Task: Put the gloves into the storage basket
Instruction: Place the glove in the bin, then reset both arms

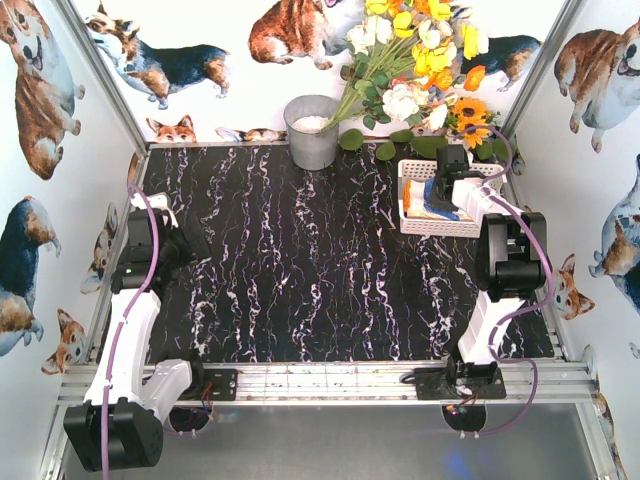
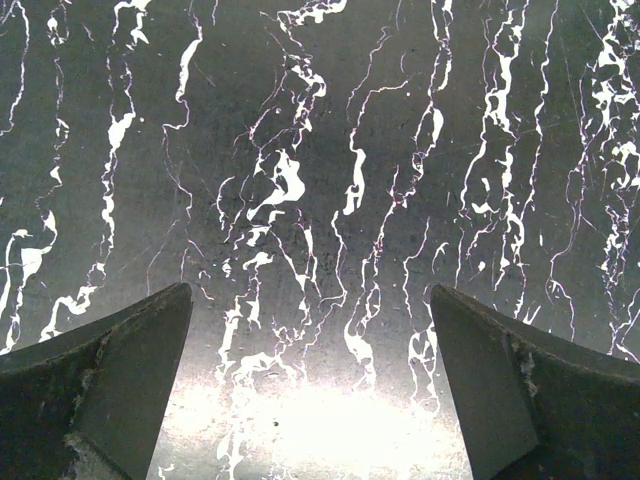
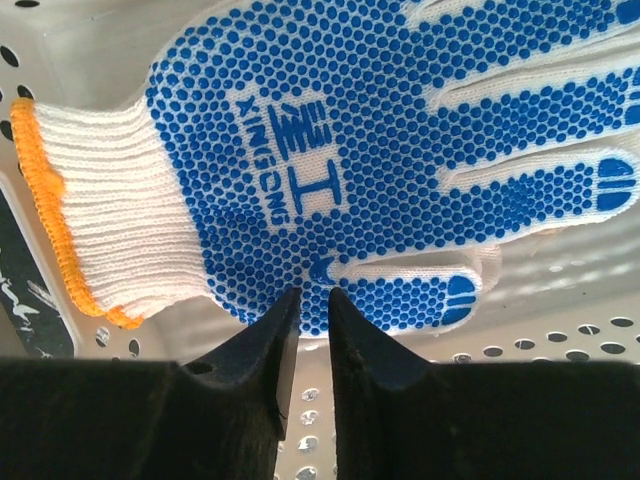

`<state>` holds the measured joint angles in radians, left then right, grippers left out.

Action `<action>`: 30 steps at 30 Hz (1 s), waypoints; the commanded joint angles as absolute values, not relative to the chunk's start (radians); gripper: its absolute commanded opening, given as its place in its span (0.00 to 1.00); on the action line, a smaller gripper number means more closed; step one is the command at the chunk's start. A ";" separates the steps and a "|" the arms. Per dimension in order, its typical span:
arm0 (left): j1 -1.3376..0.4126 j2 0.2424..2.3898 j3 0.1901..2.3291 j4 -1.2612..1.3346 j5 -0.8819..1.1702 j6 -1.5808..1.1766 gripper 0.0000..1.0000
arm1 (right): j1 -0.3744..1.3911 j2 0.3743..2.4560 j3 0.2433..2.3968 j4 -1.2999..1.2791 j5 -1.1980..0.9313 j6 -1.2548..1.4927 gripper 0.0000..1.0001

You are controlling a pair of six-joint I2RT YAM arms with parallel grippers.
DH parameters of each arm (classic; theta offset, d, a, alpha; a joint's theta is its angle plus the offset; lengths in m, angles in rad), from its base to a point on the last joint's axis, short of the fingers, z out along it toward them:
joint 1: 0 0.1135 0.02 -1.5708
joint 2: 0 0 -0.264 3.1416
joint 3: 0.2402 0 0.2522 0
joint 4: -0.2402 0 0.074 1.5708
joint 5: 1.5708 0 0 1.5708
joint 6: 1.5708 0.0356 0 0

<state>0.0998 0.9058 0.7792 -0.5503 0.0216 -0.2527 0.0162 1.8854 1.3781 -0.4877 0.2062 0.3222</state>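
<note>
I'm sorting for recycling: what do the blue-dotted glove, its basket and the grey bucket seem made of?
Glove: white knitted yarn, with visible ribbing at the orange-edged cuff. The blue dots look raised, probably a rubbery coating. Basket: smooth white plastic by its look, with round moulded holes. Bucket: dull grey, likely galvanised metal, though too small to be sure.

I counted two arms, a left arm (image 1: 130, 320) and a right arm (image 1: 505, 270), each ending in one gripper: the left gripper (image 2: 310, 290) and the right gripper (image 3: 313, 292). There was one storage basket (image 1: 430, 228), one grey bucket (image 1: 312, 135), one bunch of flowers (image 1: 420, 55) and one counter (image 1: 300, 270). Among the gloves (image 1: 432, 207) heaped together, only one blue-dotted glove (image 3: 330, 150) could be singled out; their full number could not be told
</note>
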 commanded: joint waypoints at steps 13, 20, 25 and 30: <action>0.110 0.773 0.776 -0.318 -0.089 -0.345 1.00 | 0.011 1.224 1.039 -0.294 0.099 0.240 0.63; 0.110 0.621 0.494 -0.010 -0.353 -0.332 1.00 | 0.011 0.778 0.602 -0.070 0.199 0.198 1.00; 0.110 0.533 0.236 0.259 -0.443 -0.294 1.00 | 0.011 0.551 0.343 0.048 0.246 0.188 1.00; 0.096 0.583 0.042 0.532 -0.363 -0.227 1.00 | 0.011 0.388 0.136 0.205 0.311 0.150 1.00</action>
